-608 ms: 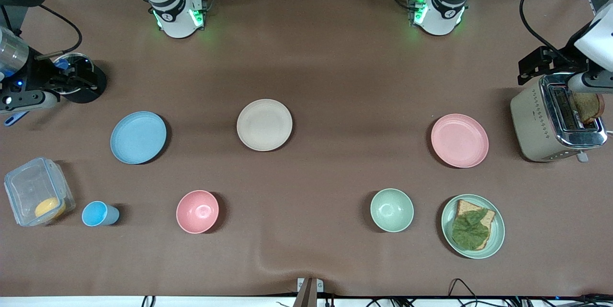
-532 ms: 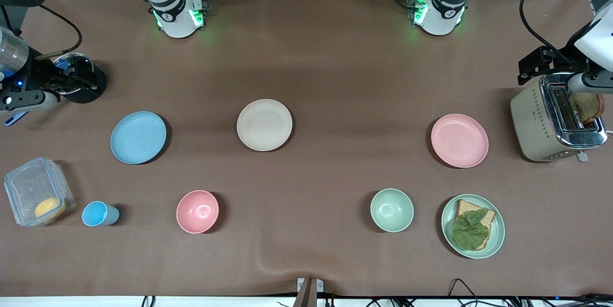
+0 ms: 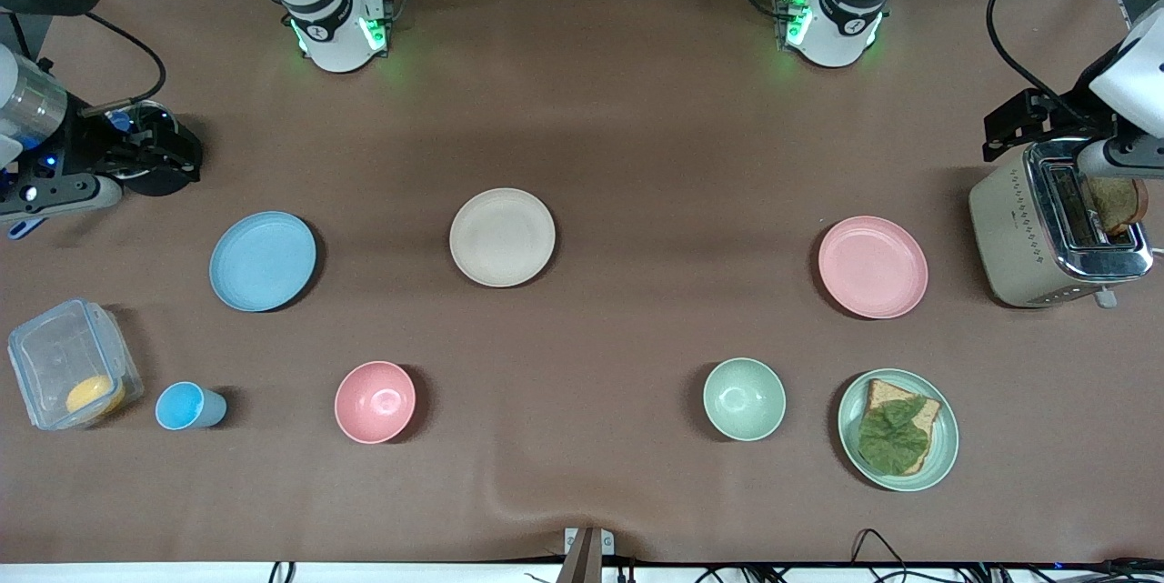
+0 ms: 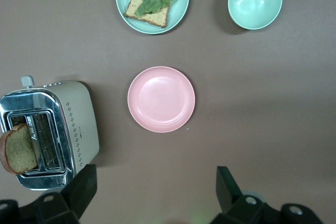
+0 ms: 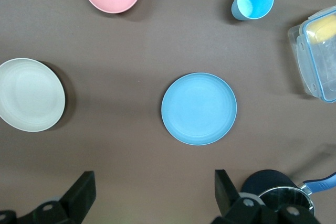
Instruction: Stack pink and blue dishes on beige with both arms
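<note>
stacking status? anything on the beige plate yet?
Nothing stacked. The beige plate is bare, the blue plate lies toward the right arm's end, the pink plate toward the left arm's end. In hand: nothing; the right gripper and the left gripper are open above their plates. Left: both picks and both placements.

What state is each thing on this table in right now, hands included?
Blue plate: empty, unstacked.
Pink plate: empty, unstacked.
Beige plate: empty, nothing stacked on it.
Left hand: open, up over the table by the pink plate.
Right hand: open, up by the blue plate.
Toaster: bread in slot.
Green plate: holds bread and a leaf.
</note>
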Available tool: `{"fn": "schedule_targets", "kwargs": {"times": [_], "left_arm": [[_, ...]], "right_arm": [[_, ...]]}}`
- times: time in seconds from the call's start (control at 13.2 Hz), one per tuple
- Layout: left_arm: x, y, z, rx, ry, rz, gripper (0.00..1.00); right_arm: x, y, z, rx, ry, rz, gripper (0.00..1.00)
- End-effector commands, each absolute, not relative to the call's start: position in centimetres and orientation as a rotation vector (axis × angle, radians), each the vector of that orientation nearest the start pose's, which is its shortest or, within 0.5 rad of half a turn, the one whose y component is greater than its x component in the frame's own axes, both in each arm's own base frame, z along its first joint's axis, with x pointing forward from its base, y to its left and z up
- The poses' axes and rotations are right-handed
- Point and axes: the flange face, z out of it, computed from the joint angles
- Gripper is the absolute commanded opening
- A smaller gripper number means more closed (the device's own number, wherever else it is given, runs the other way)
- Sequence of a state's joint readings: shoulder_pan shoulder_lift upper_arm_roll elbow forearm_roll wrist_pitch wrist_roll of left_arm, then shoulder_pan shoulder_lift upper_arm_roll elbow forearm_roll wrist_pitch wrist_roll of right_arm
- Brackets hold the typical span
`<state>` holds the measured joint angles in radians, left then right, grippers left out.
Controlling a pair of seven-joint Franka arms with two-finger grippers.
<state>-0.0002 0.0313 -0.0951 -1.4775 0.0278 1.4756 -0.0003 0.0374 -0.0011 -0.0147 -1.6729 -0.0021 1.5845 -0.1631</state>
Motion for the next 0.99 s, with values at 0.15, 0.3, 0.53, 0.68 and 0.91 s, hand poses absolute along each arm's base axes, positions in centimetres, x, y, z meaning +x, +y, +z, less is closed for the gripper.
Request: {"fn": "schedule_targets", "kwargs": {"times": [0.15,0.3,0.53,0.68,0.91], "left_arm": [[56.0,-4.2,60.2,-3.102,0.134,0.093,1.0],[56.6,-4.0,56.4,-3.078,0.143,0.074,1.0],[56.8,-2.9,50.2,-3.082,0.126,0.047,1.0],[56.8,-2.5,47.4,-3.085,0.119,0.031,1.0],[57.1,-1.0,43.7,-3.09,0.09,0.032,1.0]], "right_arm": [[55.3,1.6,58.1,-3.113,-0.302,0.138,1.0],[55.3,1.2,58.1,-3.114,-0.292,0.141,1.0],[55.2,1.2,58.1,-3.113,-0.294,0.143,1.0],[55.3,1.5,58.1,-3.112,-0.299,0.141,1.0],[55.2,1.3,58.1,-3.112,-0.292,0.143,1.0]]}}
